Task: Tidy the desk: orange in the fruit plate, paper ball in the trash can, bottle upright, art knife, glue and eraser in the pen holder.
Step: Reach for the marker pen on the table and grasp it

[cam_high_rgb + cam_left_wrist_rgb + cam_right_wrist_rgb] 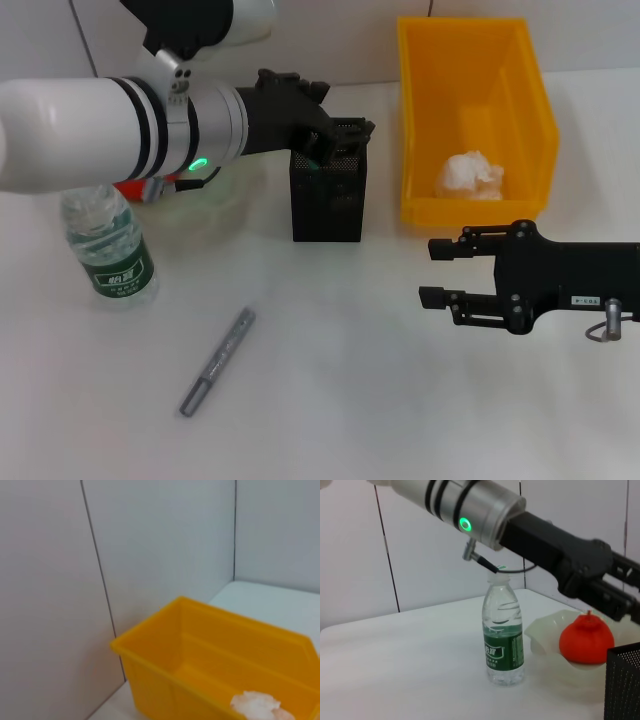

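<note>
Orange (586,639) plated, paper ball (470,176) binned, bottle (108,250) upright; knife (217,361) left on worktop. I hold left gripper (322,135) over holder (329,190), jaws unclear; right gripper (436,272) jaws part open, empty.

Setting: lab test bench | Evidence: bare white table (400,400), plain panelled walls (50,580), staged props

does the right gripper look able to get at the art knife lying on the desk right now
Probably yes. The right gripper hangs open over bare desk, and the art knife lies flat in the open toward its left, nothing between them. The left gripper is off at the pen holder.
</note>
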`<state>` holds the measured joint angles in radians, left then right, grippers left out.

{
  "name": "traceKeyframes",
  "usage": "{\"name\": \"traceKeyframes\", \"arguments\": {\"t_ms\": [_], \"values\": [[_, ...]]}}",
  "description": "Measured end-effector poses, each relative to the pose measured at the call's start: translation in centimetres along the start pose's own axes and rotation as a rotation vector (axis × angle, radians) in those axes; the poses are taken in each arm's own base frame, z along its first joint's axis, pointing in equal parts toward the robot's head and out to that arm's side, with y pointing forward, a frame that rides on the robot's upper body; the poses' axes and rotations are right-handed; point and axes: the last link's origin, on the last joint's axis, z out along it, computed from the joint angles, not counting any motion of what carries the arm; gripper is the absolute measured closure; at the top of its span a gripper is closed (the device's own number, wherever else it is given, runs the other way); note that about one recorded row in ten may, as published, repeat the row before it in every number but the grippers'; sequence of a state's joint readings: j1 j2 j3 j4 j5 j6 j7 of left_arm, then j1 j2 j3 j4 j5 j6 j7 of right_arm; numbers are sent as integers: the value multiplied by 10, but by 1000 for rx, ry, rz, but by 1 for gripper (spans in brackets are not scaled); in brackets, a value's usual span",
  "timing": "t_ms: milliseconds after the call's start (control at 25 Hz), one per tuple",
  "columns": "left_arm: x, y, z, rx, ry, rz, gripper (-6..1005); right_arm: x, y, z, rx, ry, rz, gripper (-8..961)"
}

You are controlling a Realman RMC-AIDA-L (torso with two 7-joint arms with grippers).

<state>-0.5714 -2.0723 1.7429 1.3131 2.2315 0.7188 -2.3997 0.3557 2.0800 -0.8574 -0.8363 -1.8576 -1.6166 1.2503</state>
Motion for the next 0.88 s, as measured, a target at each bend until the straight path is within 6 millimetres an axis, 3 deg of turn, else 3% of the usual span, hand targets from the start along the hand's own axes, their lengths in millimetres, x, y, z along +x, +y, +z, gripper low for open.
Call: {"name": "traceKeyframes", "arguments": {"t_ms": [520, 880], "values": [[8, 6, -37, 14, 75, 1, 316, -1, -1, 1, 0, 0, 0, 380], [-3, 1, -74, 8, 34, -16, 316, -5, -3, -2, -7, 13, 5, 379]]}}
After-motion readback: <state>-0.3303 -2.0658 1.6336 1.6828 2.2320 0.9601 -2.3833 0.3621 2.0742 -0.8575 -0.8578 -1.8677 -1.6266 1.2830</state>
